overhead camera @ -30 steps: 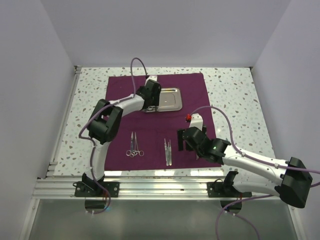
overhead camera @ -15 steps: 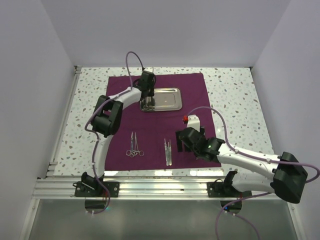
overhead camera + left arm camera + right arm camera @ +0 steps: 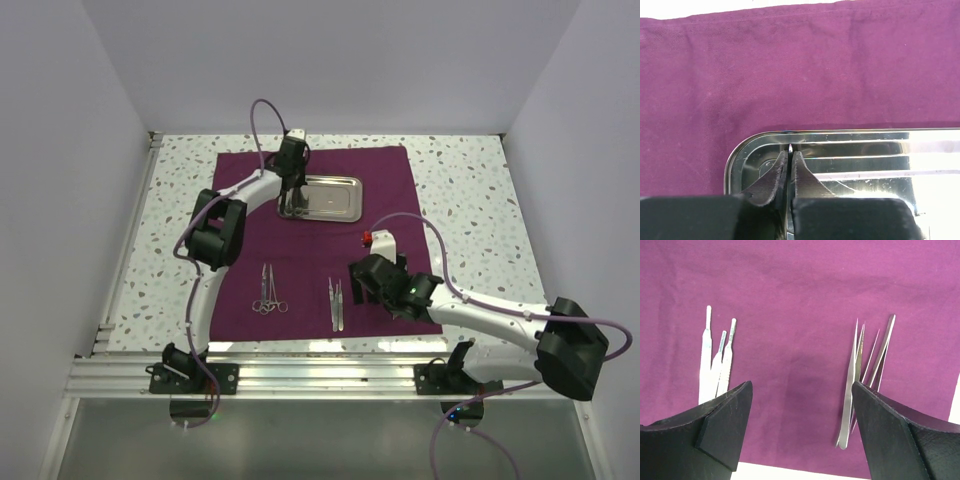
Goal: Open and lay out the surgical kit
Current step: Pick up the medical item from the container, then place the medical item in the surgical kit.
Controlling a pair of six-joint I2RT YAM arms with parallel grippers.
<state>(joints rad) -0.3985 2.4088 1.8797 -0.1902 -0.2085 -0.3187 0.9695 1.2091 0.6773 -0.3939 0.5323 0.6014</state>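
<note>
- Purple cloth wrap [image 3: 300,262] lay spread flat on the speckled table [image 3: 470,190], with both grippers working over it.
- Left gripper [image 3: 790,152]: fingers [image 3: 807,180] pressed nearly together with only a hairline slit between them. Tips sat over a rounded corner of the steel tray [image 3: 860,150]. A thin bright sliver showed at the tips, and I couldn't tell whether it clamped the tray.
- Ahead of those tips: the tray rim, then a wide band of bare cloth, then the cloth's hem at the top edge of the view.
- Right gripper [image 3: 801,390]: fingers [image 3: 725,425] spread wide, gripping nothing.
- Between the right fingers: a bare strip of cloth. Three flat silver handles [image 3: 715,360] lay just beyond one fingertip, and crossed tweezers [image 3: 865,375] just beyond the other.
- The cloth's edge and a strip of white table showed close under the right fingers.
- Ring-handled scissors [image 3: 268,290] lay on the cloth well apart from the right gripper, on the left arm's side.
</note>
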